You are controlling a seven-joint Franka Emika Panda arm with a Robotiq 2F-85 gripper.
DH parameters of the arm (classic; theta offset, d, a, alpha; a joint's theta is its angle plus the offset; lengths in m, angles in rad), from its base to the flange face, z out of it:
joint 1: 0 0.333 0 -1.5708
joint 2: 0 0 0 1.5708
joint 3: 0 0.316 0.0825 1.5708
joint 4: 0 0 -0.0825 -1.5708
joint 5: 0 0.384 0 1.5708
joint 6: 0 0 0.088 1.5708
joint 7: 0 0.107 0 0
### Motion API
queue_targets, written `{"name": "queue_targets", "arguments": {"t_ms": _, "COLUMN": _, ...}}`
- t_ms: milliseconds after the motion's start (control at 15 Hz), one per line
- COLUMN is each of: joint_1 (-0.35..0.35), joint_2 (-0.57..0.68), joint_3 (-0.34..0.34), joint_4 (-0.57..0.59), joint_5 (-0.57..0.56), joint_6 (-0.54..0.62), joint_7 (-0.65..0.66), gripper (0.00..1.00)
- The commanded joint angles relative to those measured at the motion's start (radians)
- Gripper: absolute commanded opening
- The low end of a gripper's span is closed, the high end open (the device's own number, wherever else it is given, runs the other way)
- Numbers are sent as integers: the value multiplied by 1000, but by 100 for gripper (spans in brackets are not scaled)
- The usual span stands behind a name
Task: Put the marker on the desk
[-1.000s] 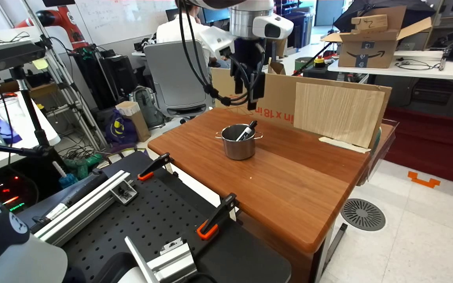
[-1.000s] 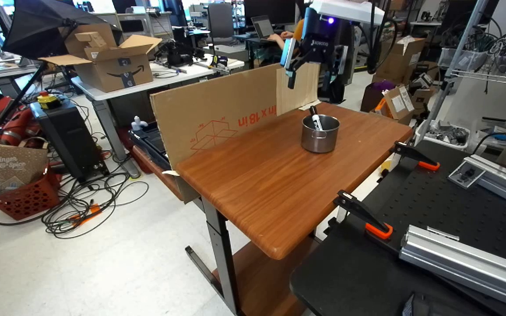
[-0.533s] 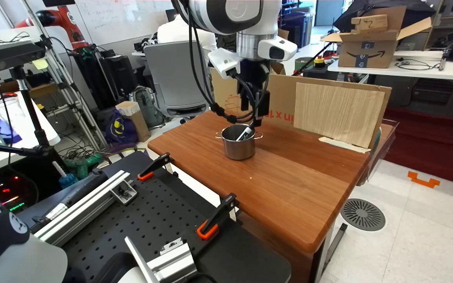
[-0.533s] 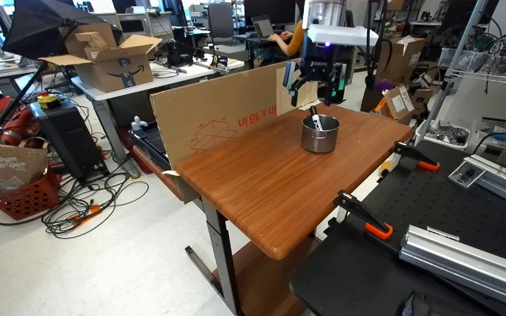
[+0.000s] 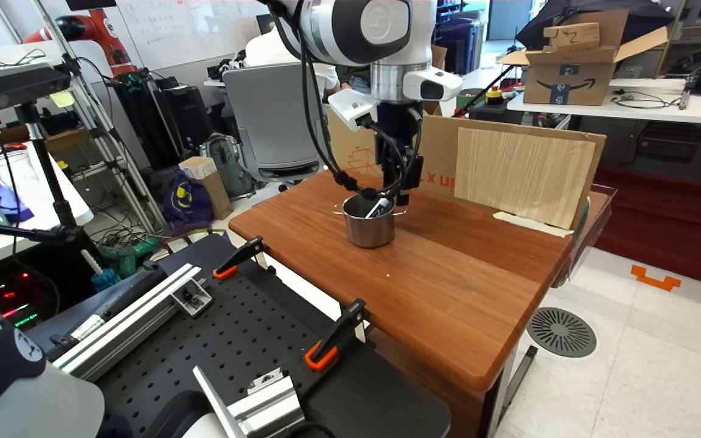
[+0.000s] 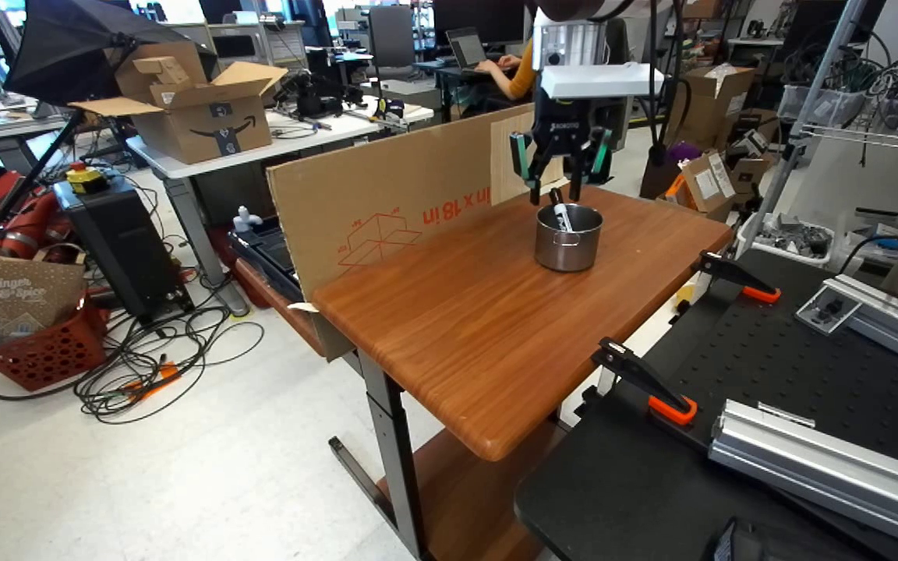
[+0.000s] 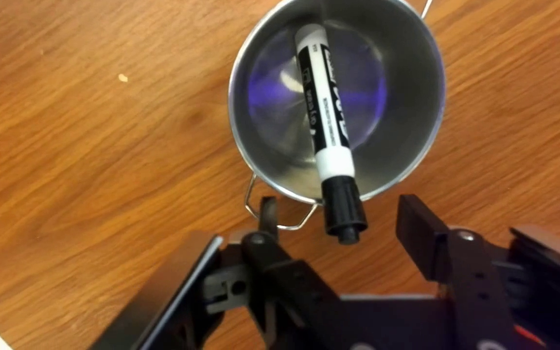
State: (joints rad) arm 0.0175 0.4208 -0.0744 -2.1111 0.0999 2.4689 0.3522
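Observation:
The marker (image 7: 326, 107), white and black with a black cap, leans inside a small grey metal pot (image 7: 413, 78). Its cap sticks out over the rim. The pot stands on the reddish-brown desk (image 7: 90, 155). The marker (image 6: 563, 216) and pot (image 6: 566, 253) also show in an exterior view, on the desk (image 6: 457, 319). My gripper (image 7: 339, 206) is open and empty, with one finger on each side of the cap and a gap on both sides. In an exterior view my gripper (image 6: 555, 195) is just above the pot's far side. In an exterior view the marker's cap (image 5: 380, 207) is hidden by the arm's cables.
A cardboard sheet (image 6: 387, 226) stands along the desk's far edge, close behind the gripper. The pot has thin wire handles (image 7: 287, 227). Black clamps (image 5: 341, 331) sit on a black metal bench (image 5: 253, 322) beside the desk.
My gripper has come down over about a second to the marker's cap at the pot's rim. Its fingers look closer together than half a second ago. The marker and pot have not moved.

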Motion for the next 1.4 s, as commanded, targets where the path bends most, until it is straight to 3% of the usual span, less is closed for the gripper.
{"name": "queue_targets", "arguments": {"t_ms": 0, "joint_1": 22, "joint_2": 20, "joint_3": -20, "joint_4": 24, "joint_5": -34, "joint_6": 9, "joint_7": 37, "gripper": 34}}
{"name": "queue_targets", "arguments": {"t_ms": 333, "joint_1": 22, "joint_2": 23, "joint_3": -20, "joint_4": 34, "joint_5": -41, "joint_6": 4, "joint_7": 41, "gripper": 0}}
{"name": "queue_targets", "arguments": {"t_ms": 467, "joint_1": 21, "joint_2": 20, "joint_3": -19, "joint_4": 33, "joint_5": -40, "joint_6": 4, "joint_7": 40, "gripper": 5}}
{"name": "queue_targets", "arguments": {"t_ms": 1333, "joint_1": -4, "joint_2": -86, "joint_3": -15, "joint_4": 13, "joint_5": -11, "joint_6": 12, "joint_7": 13, "gripper": 5}}
